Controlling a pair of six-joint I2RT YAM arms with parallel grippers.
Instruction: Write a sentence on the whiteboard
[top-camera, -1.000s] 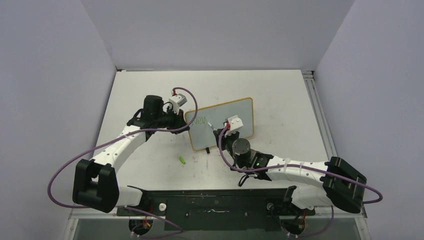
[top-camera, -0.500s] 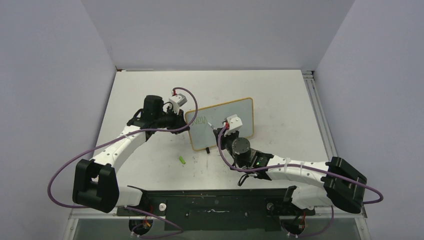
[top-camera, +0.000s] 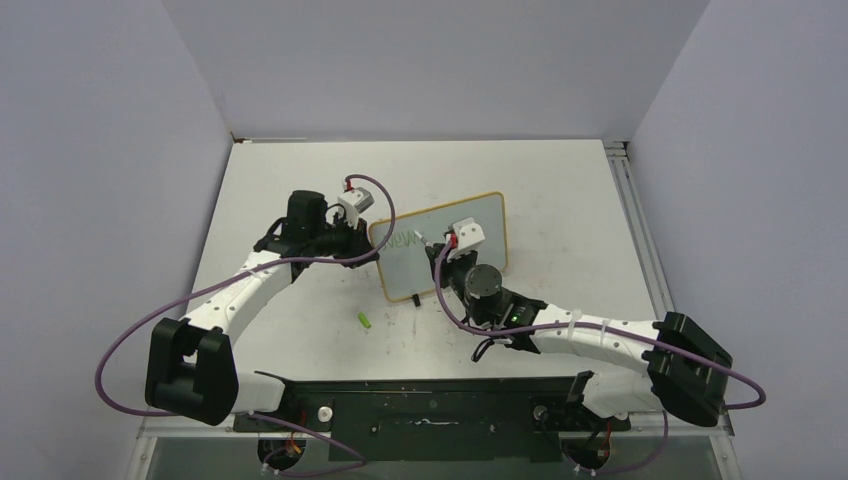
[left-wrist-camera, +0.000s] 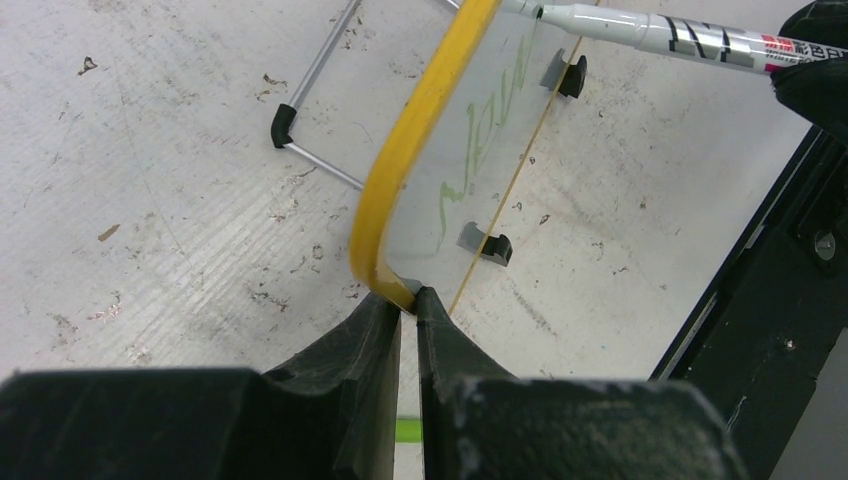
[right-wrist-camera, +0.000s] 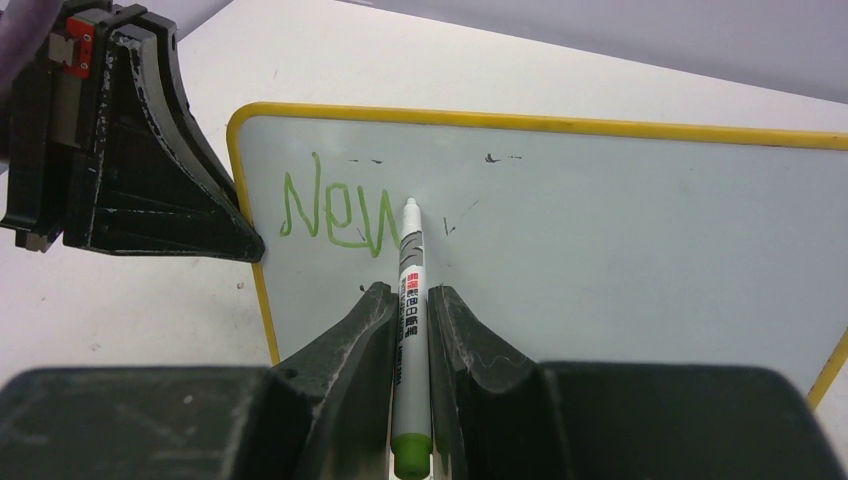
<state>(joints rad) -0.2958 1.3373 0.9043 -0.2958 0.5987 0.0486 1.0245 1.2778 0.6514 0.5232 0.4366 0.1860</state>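
Right end effector (right-wrist-camera: 410, 292) grips marker (right-wrist-camera: 410, 250), tip pointing forward onto whiteboard (right-wrist-camera: 620, 230) beside sentence (right-wrist-camera: 330, 212).

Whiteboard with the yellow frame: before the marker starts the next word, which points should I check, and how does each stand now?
1. Small white whiteboard with yellow frame held steady: ok, the left gripper is shut on its edge.
2. White marker with green end gripped: ok, the right gripper is shut on its barrel.
3. Green word "New" complete: ok, three readable letters.
4. Marker tip placed after the "w": ok, just right of it.
5. Tip touching the surface: cannot tell.
6. Room for more words: ok, the board to the right is blank apart from small dark marks.
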